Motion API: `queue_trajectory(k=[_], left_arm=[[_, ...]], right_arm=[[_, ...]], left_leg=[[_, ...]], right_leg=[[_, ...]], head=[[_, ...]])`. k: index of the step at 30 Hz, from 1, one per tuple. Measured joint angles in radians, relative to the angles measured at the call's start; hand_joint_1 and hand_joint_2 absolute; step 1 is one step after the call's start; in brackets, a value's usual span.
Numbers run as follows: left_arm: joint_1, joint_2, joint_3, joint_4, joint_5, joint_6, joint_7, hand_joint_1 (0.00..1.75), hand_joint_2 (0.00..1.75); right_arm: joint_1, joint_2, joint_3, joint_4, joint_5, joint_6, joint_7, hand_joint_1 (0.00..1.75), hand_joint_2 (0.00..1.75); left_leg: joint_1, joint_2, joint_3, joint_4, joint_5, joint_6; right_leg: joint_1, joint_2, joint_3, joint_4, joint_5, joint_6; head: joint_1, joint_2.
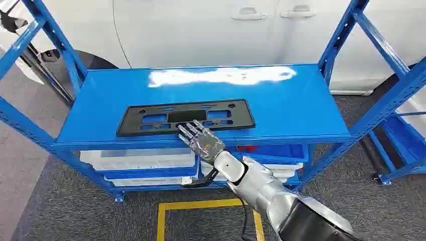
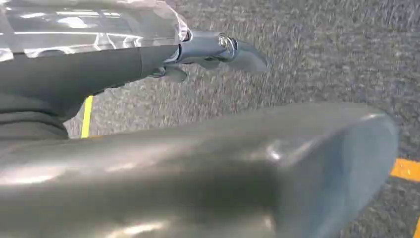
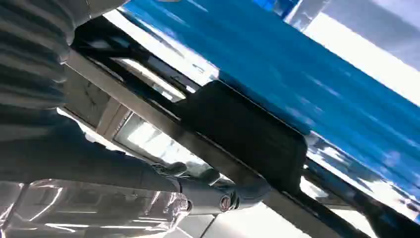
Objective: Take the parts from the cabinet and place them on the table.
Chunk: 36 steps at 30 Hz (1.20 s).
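1. The shelf rack [image 1: 301, 108] is bright blue, with a white glare along its top.
2. The flat part [image 1: 186, 116] on it is black, and blue shows through its openings.
3. The bins [image 1: 140, 159] below are white and blue.
4. The right hand [image 1: 200, 140] is silver-grey with darker fingers.
5. The carpet [image 1: 60, 211] is speckled grey, with a yellow line [image 1: 198, 204].
6. The car [image 1: 201, 30] behind is white.

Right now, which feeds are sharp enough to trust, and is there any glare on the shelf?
Head view: sharp, with a white glare patch on the shelf behind the black plate; right hand clear at the plate's front edge. Right wrist view: streaked by motion blur. Left wrist view: carpet blurred, the near grey hand out of focus.
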Motion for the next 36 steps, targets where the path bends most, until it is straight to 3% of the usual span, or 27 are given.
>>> queue_trajectory(k=[1,2,4,5,6,8,9,10,11,13,15,16,17,19,20,21,22,23,25,26,29,31,32,34,35,36], left_arm=[[0.000,-0.002,0.000,0.000,0.000,0.000,0.000,0.00,0.00],[0.000,-0.001,0.000,0.000,-0.001,0.000,0.000,0.00,0.00],[0.002,0.001,0.002,0.000,-0.001,0.000,-0.003,0.00,0.00],[0.004,0.001,0.002,0.000,-0.001,-0.002,-0.005,0.00,0.00],[0.005,0.001,0.003,0.000,-0.002,-0.004,-0.007,0.00,0.00],[0.004,0.001,0.004,0.000,-0.002,-0.007,-0.015,0.00,0.00],[0.003,0.002,0.005,0.000,-0.003,-0.008,-0.018,0.00,0.00],[0.003,0.002,0.007,0.000,-0.003,-0.009,-0.020,0.00,0.00],[0.002,0.002,0.008,0.000,-0.004,-0.010,-0.021,0.00,0.00],[0.005,0.002,0.009,0.000,-0.006,-0.010,-0.023,0.00,0.00],[0.004,0.002,0.011,0.000,-0.013,-0.010,-0.023,0.00,0.00],[0.003,0.001,0.012,0.000,-0.017,-0.009,-0.023,0.00,0.00],[0.002,0.002,0.015,0.000,-0.022,-0.008,-0.024,0.00,0.00],[0.002,0.001,0.022,0.000,-0.024,-0.005,-0.024,0.00,0.00],[0.002,0.001,0.025,0.000,-0.027,-0.003,-0.024,0.00,0.00],[0.002,0.001,0.027,0.000,-0.028,-0.002,-0.024,0.00,0.00],[0.002,0.001,0.028,0.000,-0.031,-0.003,-0.025,0.00,0.00],[0.001,-0.001,0.029,0.000,-0.033,-0.003,-0.027,0.00,0.00],[0.000,-0.004,0.031,0.000,-0.035,-0.003,-0.030,0.00,0.00],[-0.002,-0.006,0.033,0.000,-0.037,-0.003,-0.030,0.00,0.00],[-0.003,-0.007,0.036,0.000,-0.044,0.000,-0.026,0.00,0.00],[-0.004,-0.010,0.040,0.000,-0.046,0.003,-0.021,0.00,0.00],[-0.004,-0.011,0.042,0.000,-0.046,0.004,-0.020,0.00,0.00],[-0.004,-0.011,0.051,0.000,-0.046,0.012,-0.018,0.00,0.00],[-0.003,-0.011,0.053,0.000,-0.046,0.013,-0.016,0.00,0.00],[-0.001,-0.011,0.055,0.000,-0.046,0.013,-0.014,0.00,0.00]], right_arm=[[-0.002,0.000,0.002,0.000,0.000,0.000,0.000,0.00,1.75],[-0.003,0.000,0.002,0.002,0.000,0.003,0.000,0.00,1.75],[-0.002,0.000,0.009,0.003,0.000,0.033,-0.025,0.00,1.75],[0.000,0.000,0.015,0.005,0.000,0.054,-0.039,0.00,1.75],[0.000,-0.001,0.022,0.005,0.000,0.069,-0.049,0.00,1.75],[0.000,-0.003,0.045,0.007,0.000,0.110,-0.064,0.00,1.75],[0.003,-0.007,0.052,0.009,0.000,0.108,-0.061,0.00,1.75],[0.004,-0.011,0.055,0.010,0.000,0.102,-0.053,0.00,1.75],[0.003,-0.015,0.056,0.010,0.000,0.097,-0.045,0.00,1.75],[0.002,-0.018,0.058,0.010,-0.002,0.066,-0.021,0.00,1.75],[0.000,-0.022,0.056,0.010,-0.013,-0.025,0.010,0.00,1.75],[-0.005,-0.025,0.045,0.007,-0.029,-0.090,0.022,0.00,1.75],[-0.013,-0.025,0.032,-0.004,-0.042,-0.149,0.029,0.00,1.75],[-0.026,-0.031,0.000,-0.042,-0.061,-0.213,0.028,0.00,1.75],[-0.028,-0.034,-0.023,-0.075,-0.063,-0.224,0.013,0.00,1.75],[-0.028,-0.037,-0.046,-0.105,-0.063,-0.225,-0.002,0.00,1.75],[-0.029,-0.038,-0.072,-0.132,-0.062,-0.225,-0.016,0.00,1.75],[-0.035,-0.036,-0.097,-0.156,-0.062,-0.226,-0.030,0.00,1.75],[-0.052,-0.031,-0.138,-0.190,-0.056,-0.227,-0.051,0.00,1.75],[-0.057,-0.028,-0.153,-0.205,-0.051,-0.228,-0.055,0.00,1.75],[-0.033,-0.020,-0.190,-0.283,-0.030,-0.231,-0.066,0.00,1.75],[-0.002,-0.017,-0.225,-0.374,-0.023,-0.232,-0.078,0.00,1.75],[0.008,-0.014,-0.245,-0.414,-0.024,-0.232,-0.089,0.00,1.75],[0.025,-0.003,-0.280,-0.472,-0.040,-0.233,-0.134,0.00,1.75],[0.034,0.003,-0.297,-0.483,-0.046,-0.233,-0.160,0.00,1.75],[0.041,0.010,-0.312,-0.486,-0.050,-0.233,-0.182,0.00,1.75]], left_leg=[[0.000,0.001,-0.006,0.026,-0.020,-0.004],[0.001,0.001,-0.032,0.086,-0.056,-0.008],[0.002,0.001,-0.110,0.252,-0.129,-0.015],[0.003,0.001,-0.137,0.306,-0.141,-0.018],[0.004,0.001,-0.140,0.309,-0.128,-0.019],[0.004,0.001,-0.079,0.181,-0.049,-0.016],[0.004,0.002,-0.024,0.071,0.000,-0.013],[0.004,0.003,0.005,0.005,0.006,-0.007],[-0.002,0.002,0.012,-0.006,0.002,0.001],[-0.005,0.001,0.007,-0.002,0.003,0.011],[0.003,0.002,0.010,-0.010,0.011,0.025],[0.004,0.002,0.011,-0.011,0.013,0.029],[0.004,0.004,0.009,-0.011,0.013,0.035],[0.003,0.006,0.008,-0.011,0.013,0.037],[0.003,0.006,0.008,-0.010,0.012,0.038],[0.003,0.006,0.009,-0.010,0.012,0.037],[0.003,0.004,0.009,-0.009,0.012,0.037],[0.003,0.003,0.010,-0.008,0.010,0.035],[0.003,0.001,0.013,-0.004,0.005,0.027],[-0.005,0.000,0.010,0.002,0.001,0.021],[0.001,0.000,0.010,-0.004,0.003,0.003],[0.006,0.001,0.008,0.006,-0.009,-0.008],[0.005,0.002,-0.008,0.045,-0.038,-0.012],[0.005,0.002,-0.084,0.209,-0.118,-0.019],[0.005,0.002,-0.121,0.285,-0.143,-0.021],[0.005,0.002,-0.140,0.317,-0.141,-0.021]], right_leg=[[0.000,-0.001,0.004,-0.003,-0.001,-0.003],[0.000,-0.002,0.005,-0.003,-0.002,-0.008],[0.002,-0.003,0.005,-0.003,-0.004,-0.011],[0.002,-0.003,0.006,-0.002,-0.004,-0.011],[0.002,-0.002,0.007,-0.002,-0.005,-0.011],[0.002,0.001,0.013,-0.001,-0.007,-0.008],[0.002,0.001,0.016,0.001,-0.010,-0.004],[0.003,0.001,0.014,0.003,-0.012,-0.001],[0.011,0.002,0.010,0.008,-0.014,0.005],[0.009,0.003,0.008,0.007,-0.011,0.013],[0.010,0.003,0.008,0.007,-0.015,0.025],[0.006,0.002,0.002,0.026,-0.032,0.031],[0.005,0.000,-0.022,0.080,-0.068,0.035],[0.001,0.000,-0.100,0.250,-0.147,0.041],[-0.002,0.000,-0.133,0.319,-0.164,0.044],[-0.004,0.000,-0.141,0.333,-0.156,0.045],[-0.006,0.000,-0.128,0.300,-0.127,0.045],[-0.008,0.000,-0.096,0.232,-0.086,0.043],[-0.008,0.000,-0.007,0.051,-0.006,0.033],[-0.001,0.000,0.008,0.021,-0.019,0.030],[0.003,0.002,0.003,0.019,-0.019,0.018],[-0.005,0.000,0.010,0.005,-0.012,0.004],[-0.006,0.000,0.012,0.003,-0.012,-0.002],[-0.003,-0.001,0.012,0.003,-0.013,-0.006],[-0.002,-0.001,0.012,0.003,-0.014,-0.007],[-0.001,-0.001,0.013,0.004,-0.014,-0.007]], head=[[0.000,0.000],[0.000,0.000],[0.000,0.000],[0.000,0.000],[0.000,0.000],[0.000,0.000],[0.000,0.000],[0.000,0.000],[0.000,0.000],[0.000,0.000],[0.000,0.000],[0.000,0.000],[0.000,0.000],[0.000,0.000],[0.000,0.000],[0.000,0.000],[0.000,0.000],[0.000,0.000],[0.000,0.000],[0.000,0.000],[0.000,0.000],[0.000,0.000],[0.000,0.000],[0.000,0.000],[0.000,0.000],[0.000,0.000]])
